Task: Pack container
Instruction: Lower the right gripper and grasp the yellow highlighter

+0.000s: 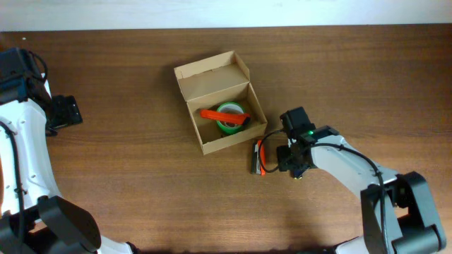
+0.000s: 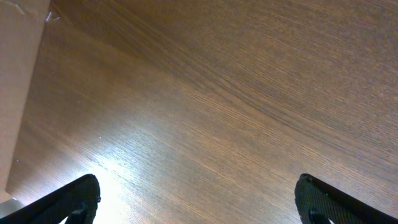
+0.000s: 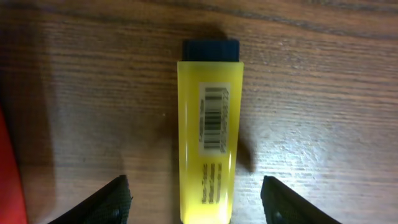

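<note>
The container (image 1: 220, 104), a tan cardboard box with its flap lid folded back, stands open in the middle of the table. Inside it lie a green tape roll (image 1: 230, 116) and an orange-red oblong item. A yellow highlighter (image 3: 209, 130) with a dark blue cap lies flat on the wood. My right gripper (image 3: 196, 186) straddles its near end, open, with a gap on both sides. From overhead this gripper (image 1: 288, 161) is just right of the box. My left gripper (image 1: 67, 111) is far left, and its fingers (image 2: 81, 196) are spread wide over bare wood.
An orange-red thing and a dark oblong item (image 1: 258, 156) lie between the box and my right gripper. A red edge (image 3: 7, 174) shows at the left of the right wrist view. A pale surface (image 2: 18, 74) borders the left wrist view.
</note>
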You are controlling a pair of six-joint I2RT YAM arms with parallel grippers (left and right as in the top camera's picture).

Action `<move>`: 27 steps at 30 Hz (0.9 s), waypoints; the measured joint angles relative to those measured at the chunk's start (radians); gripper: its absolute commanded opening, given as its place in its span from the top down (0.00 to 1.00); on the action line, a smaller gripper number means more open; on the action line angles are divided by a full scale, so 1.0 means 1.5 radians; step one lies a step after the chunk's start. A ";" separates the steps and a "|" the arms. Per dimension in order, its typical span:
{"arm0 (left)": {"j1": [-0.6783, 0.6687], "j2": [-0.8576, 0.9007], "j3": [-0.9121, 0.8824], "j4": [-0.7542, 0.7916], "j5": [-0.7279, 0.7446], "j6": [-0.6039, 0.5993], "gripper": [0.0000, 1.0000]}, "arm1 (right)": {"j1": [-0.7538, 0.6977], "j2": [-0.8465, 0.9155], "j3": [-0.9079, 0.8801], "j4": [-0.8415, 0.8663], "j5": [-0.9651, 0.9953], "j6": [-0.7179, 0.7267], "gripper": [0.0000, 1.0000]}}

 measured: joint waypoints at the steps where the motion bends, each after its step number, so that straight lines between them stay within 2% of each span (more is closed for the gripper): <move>1: 0.000 0.000 0.000 0.000 0.000 0.000 0.00 | 0.000 0.004 0.000 0.002 0.000 -0.002 0.39; 4: 0.000 0.000 0.000 0.000 0.000 0.000 0.00 | 0.000 0.014 0.001 0.009 -0.001 -0.006 0.50; 7: 0.000 0.000 0.000 0.000 0.000 0.000 0.00 | 0.000 0.017 0.003 0.016 -0.002 -0.006 0.69; 13: 0.000 0.000 0.000 0.000 0.000 0.000 0.00 | 0.000 0.018 0.004 0.018 -0.002 -0.005 0.78; 17: 0.000 0.000 0.000 0.000 0.000 0.000 0.00 | 0.000 0.018 0.005 0.016 0.000 -0.006 0.96; 27: 0.000 0.000 0.000 0.000 0.000 0.000 0.00 | -0.040 -0.005 0.061 -0.065 -0.004 -0.006 0.96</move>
